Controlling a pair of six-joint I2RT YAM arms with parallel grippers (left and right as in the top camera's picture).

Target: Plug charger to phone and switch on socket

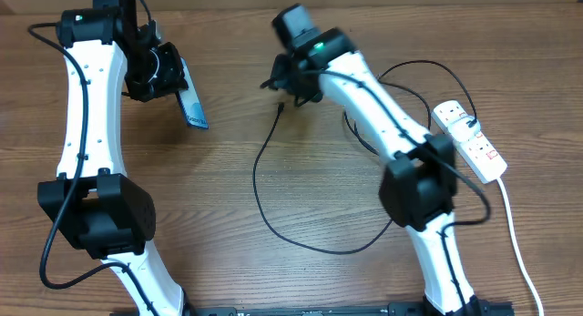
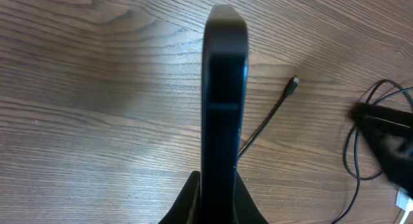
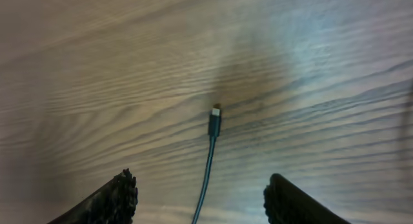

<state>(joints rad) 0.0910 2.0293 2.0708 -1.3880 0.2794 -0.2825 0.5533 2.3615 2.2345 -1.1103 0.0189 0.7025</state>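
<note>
Left gripper (image 1: 173,84): pinches the phone (image 1: 193,107), held on edge above the table (image 1: 228,188), far left.
Right gripper (image 3: 200,198): fingers spread wide, above the charger's plug (image 3: 214,122), not touching it.
Charger (image 1: 260,198): loops across mid-table; plug lies flat between the fingers.
Socket (image 1: 469,140): right edge, well apart from phone.

light: even, soft | blur: right wrist view edges (bluish cast) | shadows: faint
</note>
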